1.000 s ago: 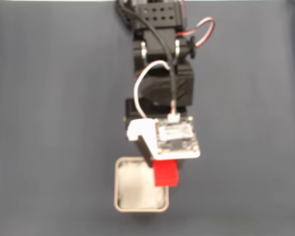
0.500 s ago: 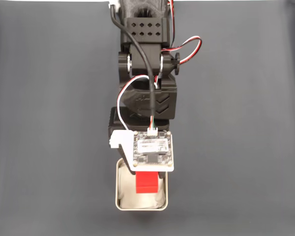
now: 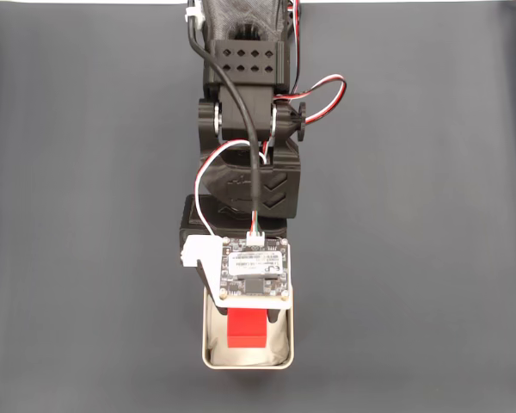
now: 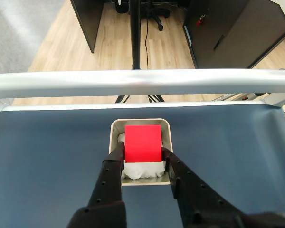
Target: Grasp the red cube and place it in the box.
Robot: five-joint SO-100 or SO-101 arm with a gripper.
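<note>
Black two-finger end effector (image 4: 141, 153) is clamped on the small bright red sharp-edged cube (image 4: 143, 142), one finger on each side face, jaws only as wide as the cube. In the wrist view the cube sits inside the outline of the small square metal box (image 4: 115, 127) with rounded corners and pale silvery rim; white lining shows below and beside the cube. Can't tell whether the cube's underside touches the lining or hangs just above it.

Fixed view from above: black arm reaches down the frame from the top edge, and a white-mounted camera circuit board (image 3: 254, 271) on the wrist covers the fingers (so grip detail comes from the wrist view). The red cube (image 3: 245, 329) pokes out below the board, within the box (image 3: 208, 360), slightly left of the box's centre. The box rests on the dark grey-blue tabletop (image 3: 413, 258).

Wrist view also shows a silver metal rail (image 4: 142, 83) along the tabletop's far edge, with wooden floor (image 4: 47, 57) beyond.
</note>
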